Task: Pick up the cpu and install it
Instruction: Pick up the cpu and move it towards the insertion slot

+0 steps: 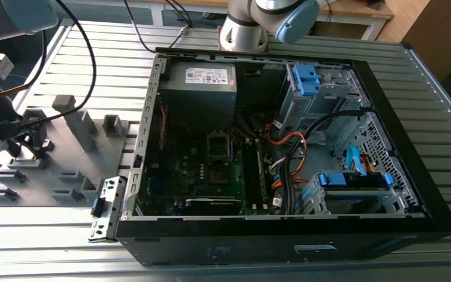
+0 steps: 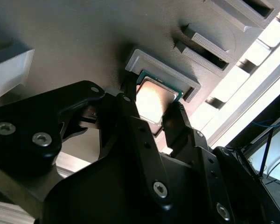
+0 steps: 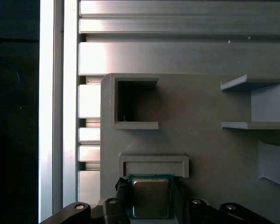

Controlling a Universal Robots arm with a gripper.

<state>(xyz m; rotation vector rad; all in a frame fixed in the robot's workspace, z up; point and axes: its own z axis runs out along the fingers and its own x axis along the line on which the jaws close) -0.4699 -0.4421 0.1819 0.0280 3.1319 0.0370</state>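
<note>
ribbed metal surface, claw closed on the cpu at the parts tray

slatted aluminium makes up the surface (image 1: 45, 247), and on it stands an open computer case (image 1: 288, 235) with its motherboard, cables and blue drive brackets exposed. beside the case, toward the exterior view's left, lies a grey parts tray (image 1: 69, 141) with raised blocks and pockets. the arm's claw (image 1: 22, 147) hangs low over that tray, well apart from the case.

in both wrist views the cpu (image 3: 150, 198) lies flat on the tray, silver top up, a green rim showing round it. one edge sits just beside a raised grey bracket (image 3: 154, 163) that wraps its end. the black fingers (image 2: 130, 121) stand on two opposite sides of the chip and look pressed against its edges, so the claw is narrowed to the chip's width and has hold of it. the chip rests in its seat on the tray.
</note>
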